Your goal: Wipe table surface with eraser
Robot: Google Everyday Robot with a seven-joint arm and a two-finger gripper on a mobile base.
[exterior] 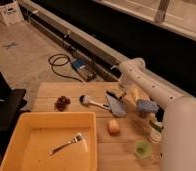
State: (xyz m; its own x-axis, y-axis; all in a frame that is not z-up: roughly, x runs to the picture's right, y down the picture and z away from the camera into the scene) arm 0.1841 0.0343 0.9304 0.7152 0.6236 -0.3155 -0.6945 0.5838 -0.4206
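Observation:
The table surface (51, 92) is a light-brown wooden plank top. My gripper (113, 94) hangs from the white arm (141, 80) low over the middle back of the table, at the far edge of a blue-grey flat sheet (117, 106). A tan oblong block, apparently the eraser (134, 94), lies just to the right of the gripper; I cannot tell whether the gripper touches it. A blue sponge-like block (147, 106) sits further right.
A yellow tray (21, 150) holding a fork (66, 144) fills the front left. Dark grapes (62, 102), a white-handled brush (93, 103), a peach-coloured fruit (112, 126), a green cup (142, 148) and a small container (155, 131) lie on the table. A cable (58, 62) lies on the floor behind.

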